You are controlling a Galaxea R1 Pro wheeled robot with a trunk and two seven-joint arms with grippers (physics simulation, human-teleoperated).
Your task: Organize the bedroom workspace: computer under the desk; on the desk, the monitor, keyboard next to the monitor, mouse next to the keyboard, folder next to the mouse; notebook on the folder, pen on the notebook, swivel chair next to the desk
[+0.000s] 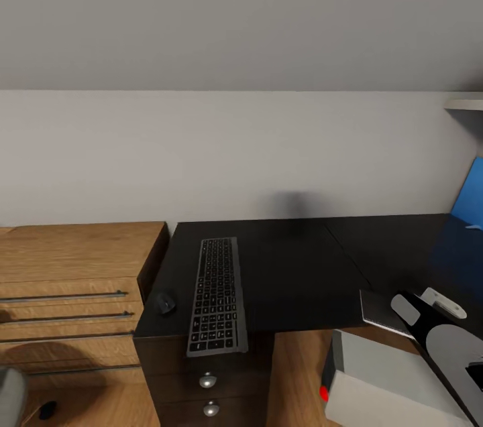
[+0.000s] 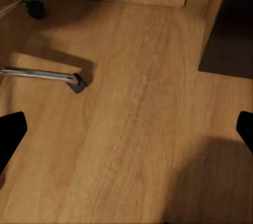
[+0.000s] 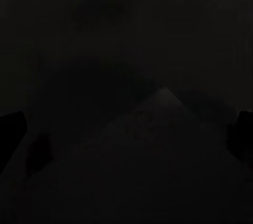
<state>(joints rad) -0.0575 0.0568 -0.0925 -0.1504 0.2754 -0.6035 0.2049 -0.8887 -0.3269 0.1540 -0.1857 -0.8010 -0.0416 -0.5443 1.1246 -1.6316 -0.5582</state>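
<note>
The dark counter (image 1: pixel 295 273) is the landmark here. The keyboard (image 1: pixel 217 295) lies on its near-left part, running lengthwise from the back toward the front, with its near end overhanging the counter's front edge. The mouse (image 1: pixel 164 301), small and dark, sits on the counter just beside the keyboard, close to the counter's left edge. At the far right of the counter a blue screen (image 1: pixel 471 202) shows at the picture's border; I take it for the monitor, though little of it is visible. A thin dark flat item (image 1: pixel 379 312) lies at the counter's front edge toward the right; whether it is the notebook or the folder I cannot tell. Below the front edge, right of the drawer knobs (image 1: pixel 207 381), stands a pale grey box with a red spot (image 1: pixel 386 387), likely the computer. A wooden dresser (image 1: pixel 70 279) stands against the counter's left side.

The right arm (image 1: pixel 446 340) reaches in over the counter's near-right corner. The right wrist view is almost black, with faint dark fingertips (image 3: pixel 11 132) at both borders, so the right hand looks spread wide and holds nothing. In the left wrist view the left hand (image 2: pixel 126 134) is also spread wide and empty, its fingertips (image 2: pixel 9 132) at the borders, over the wooden floor (image 2: pixel 132 129), where a metal chair leg with a dark foot (image 2: pixel 47 75) rests near the counter's base
</note>
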